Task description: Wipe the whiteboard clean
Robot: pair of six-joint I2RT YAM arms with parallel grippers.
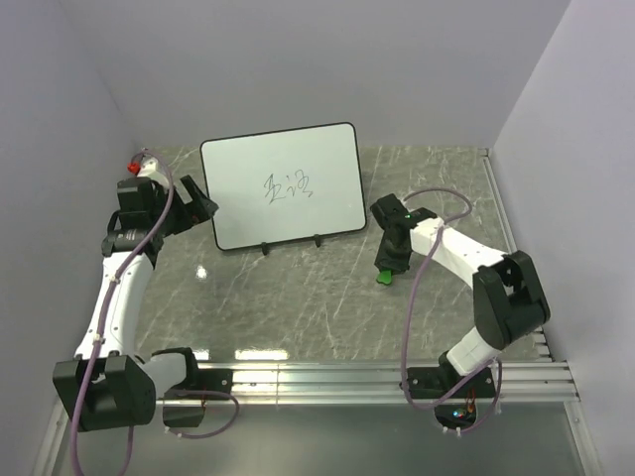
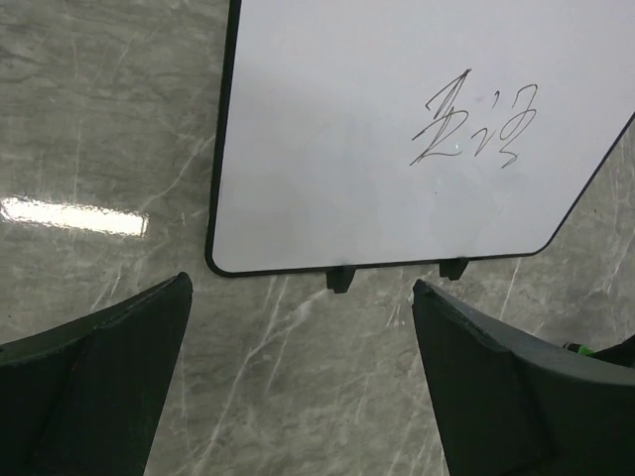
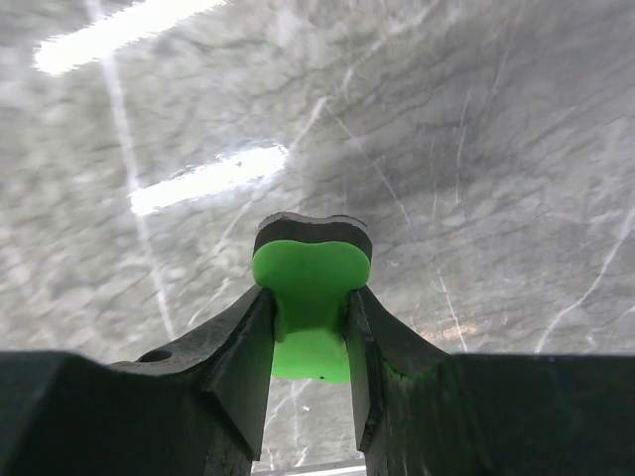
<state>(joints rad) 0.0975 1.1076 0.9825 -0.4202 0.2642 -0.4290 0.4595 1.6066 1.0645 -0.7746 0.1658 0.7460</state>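
The right gripper (image 3: 310,327) is pinching a green eraser (image 3: 310,283) by its handle. In the right wrist view both fingers press against the green sides, and the dark felt pad points away from the wrist toward the table. In the top view this gripper (image 1: 387,263) hangs low over the grey marbled table (image 1: 298,297), just right of centre, with the eraser (image 1: 384,277) at its tip, beside the whiteboard's lower right corner but not touching it.

The left gripper (image 2: 300,288) is spread wide and holds nothing. Its two dark fingers sit in the bottom corners of the left wrist view, facing the whiteboard (image 2: 327,149). In the top view it (image 1: 198,203) sits just beside the board's left edge.

The whiteboard (image 1: 283,183) stands at upper centre on two small black feet (image 1: 265,248), and the dark scribble (image 1: 288,185) lies near its middle, unwiped.

The step in hand looks like carrying the eraser up to that writing. To do it well:
- Lift the eraser clear of the frame first, then lay the felt flat on the white face.
- Press lightly, since a board on small feet will likely slide or tip backward.
- Bracing the left edge with the free gripper should steady it.
- Stroke across the whole scribble in overlapping passes.
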